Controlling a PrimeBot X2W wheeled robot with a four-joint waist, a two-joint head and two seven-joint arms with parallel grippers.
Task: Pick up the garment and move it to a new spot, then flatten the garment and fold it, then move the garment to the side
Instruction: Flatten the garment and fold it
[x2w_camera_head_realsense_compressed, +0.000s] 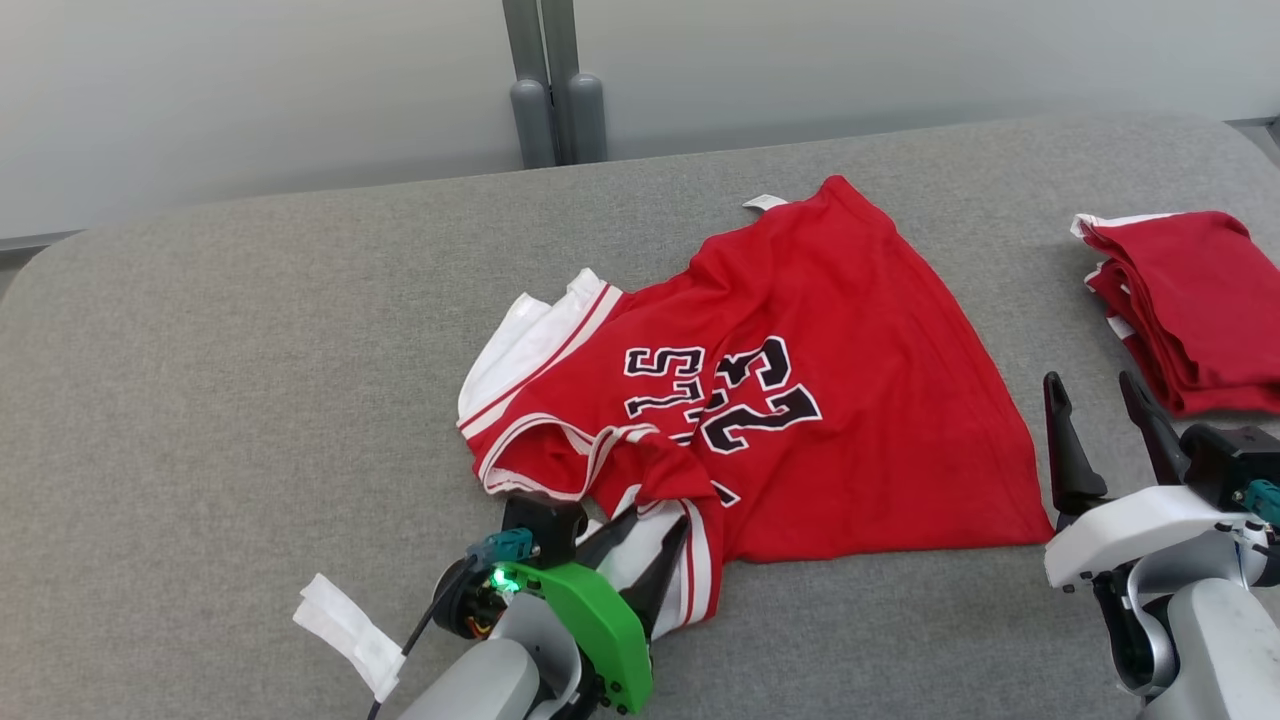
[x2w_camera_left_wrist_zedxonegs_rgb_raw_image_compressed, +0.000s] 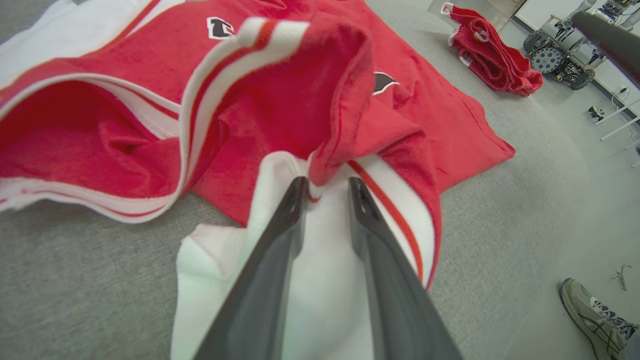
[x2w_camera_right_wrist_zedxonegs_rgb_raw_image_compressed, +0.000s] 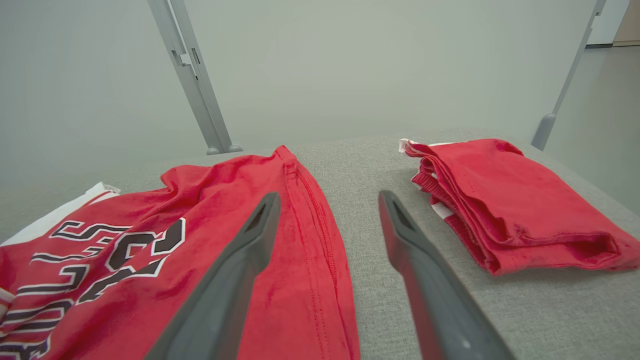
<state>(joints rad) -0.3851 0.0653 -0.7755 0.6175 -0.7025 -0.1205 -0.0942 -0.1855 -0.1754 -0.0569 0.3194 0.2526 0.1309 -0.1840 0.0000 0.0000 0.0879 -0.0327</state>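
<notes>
jaws apart: left gripper (x2w_camera_left_wrist_zedxonegs_rgb_raw_image_compressed: 327, 181), right gripper (x2w_camera_head_realsense_compressed: 1090, 380), 1 jersey (x2w_camera_head_realsense_compressed: 850, 400), 1 pile (x2w_camera_head_realsense_compressed: 1190, 300).

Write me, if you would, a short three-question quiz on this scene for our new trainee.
1. True or false: the right gripper is shut on the red jersey.
2. Where does the folded red pile lie?
A) on top of the jersey
B) to the robot's right of the jersey, apart from it
C) to the robot's left of the jersey
3. Which gripper's fingers reach the jersey's white-trimmed near edge?

Key
1. False: its jaws stand open and hold nothing.
2. B
3. The left gripper.
</notes>
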